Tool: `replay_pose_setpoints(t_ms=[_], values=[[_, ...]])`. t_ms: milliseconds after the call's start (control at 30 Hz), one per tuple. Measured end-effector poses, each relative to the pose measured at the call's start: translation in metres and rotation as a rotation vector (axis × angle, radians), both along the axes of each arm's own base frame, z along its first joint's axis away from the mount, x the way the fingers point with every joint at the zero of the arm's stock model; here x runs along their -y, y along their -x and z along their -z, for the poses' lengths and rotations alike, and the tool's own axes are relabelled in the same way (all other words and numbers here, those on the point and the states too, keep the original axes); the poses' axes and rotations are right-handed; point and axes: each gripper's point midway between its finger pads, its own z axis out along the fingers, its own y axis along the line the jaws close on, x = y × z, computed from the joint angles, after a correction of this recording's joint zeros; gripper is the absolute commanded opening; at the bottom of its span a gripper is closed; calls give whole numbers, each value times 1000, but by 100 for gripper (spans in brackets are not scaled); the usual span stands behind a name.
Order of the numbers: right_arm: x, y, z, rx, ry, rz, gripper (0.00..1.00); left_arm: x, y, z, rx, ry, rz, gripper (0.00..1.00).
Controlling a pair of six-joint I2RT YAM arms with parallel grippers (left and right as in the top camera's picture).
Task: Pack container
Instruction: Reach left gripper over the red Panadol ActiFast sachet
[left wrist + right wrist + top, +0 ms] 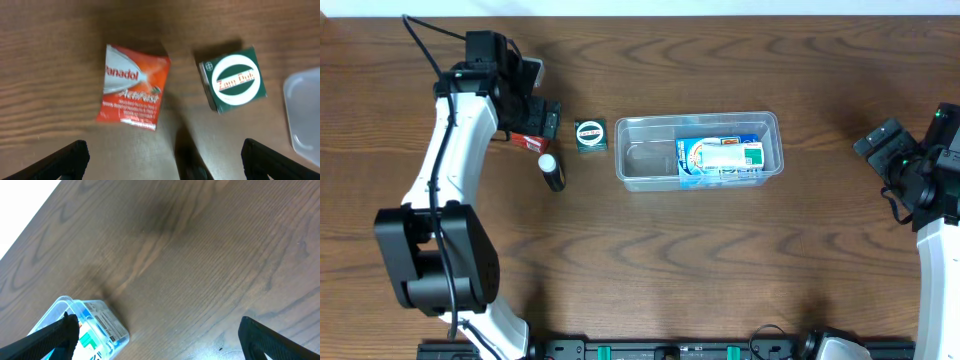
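The container sits approx mid-desk, a bit toward the far edge. A blue-and-white box lies in its right half; the left half is bare. It's thin clear plastic, so prob. light, slick and flexy at the walls. Best taken by pinching over the rim at a short end, or just steadied, not squeezed hard.

The left arm reaches toward the far-left corner, wrist pointing down. The left gripper hangs above the desk w/ fingers spread wide, nothing between them. A red Panadol sachet lies flat below it, w/ a green box near its right and a small dark bottle nearer the front edge.

The right arm is tucked by the right edge, well apart from the container. The right gripper is also splayed and holds nothing.
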Motion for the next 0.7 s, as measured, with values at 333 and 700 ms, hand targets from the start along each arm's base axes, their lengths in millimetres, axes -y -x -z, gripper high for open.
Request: replay_pose_setpoints(t_ms=[333,700], values=[[0,0,0,0,0,0,99,-6,-8,62,-119,43,-131,98],[0,0,0,0,0,0,99,-16,-10,82,-150,54,-188,98]])
